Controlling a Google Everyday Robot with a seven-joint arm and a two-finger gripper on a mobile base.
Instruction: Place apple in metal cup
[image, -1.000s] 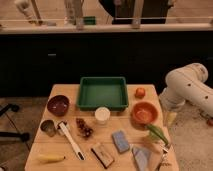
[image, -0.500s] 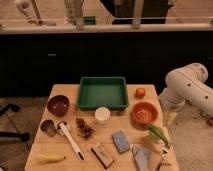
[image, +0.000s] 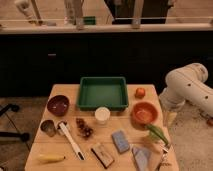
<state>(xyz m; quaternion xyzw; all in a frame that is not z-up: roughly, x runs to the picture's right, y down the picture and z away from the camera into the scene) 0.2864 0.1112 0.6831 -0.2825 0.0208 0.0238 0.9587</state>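
The camera view looks down on a wooden counter (image: 65, 92) with the robot's white arm (image: 187, 90) bending in from the right edge of the frame. The end effector (image: 163, 152) hangs well above the counter at its right edge, beside the orange bowl, with its jaws spread wide and nothing between them. The apple (image: 140, 92) sits on the counter right of centre, just beside the right wall of the green tray (image: 102, 94) and just above the orange bowl (image: 144, 113). The metal cup (image: 48, 128) stands far across at the left edge of the counter, below the maroon bowl (image: 58, 105) and well apart from the apple. A white cup (image: 102, 115) stands just below the tray. Left of it and lower lie a berry cluster (image: 84, 128) and a white-handled tool (image: 70, 140) lying aslant just right of the metal cup. Along the bottom of the frame lie a banana (image: 50, 158), a dark bar (image: 102, 155), a blue sponge (image: 120, 141) and a grey-blue packet (image: 141, 156). A green item (image: 156, 133) lies below the orange bowl, near the end effector.
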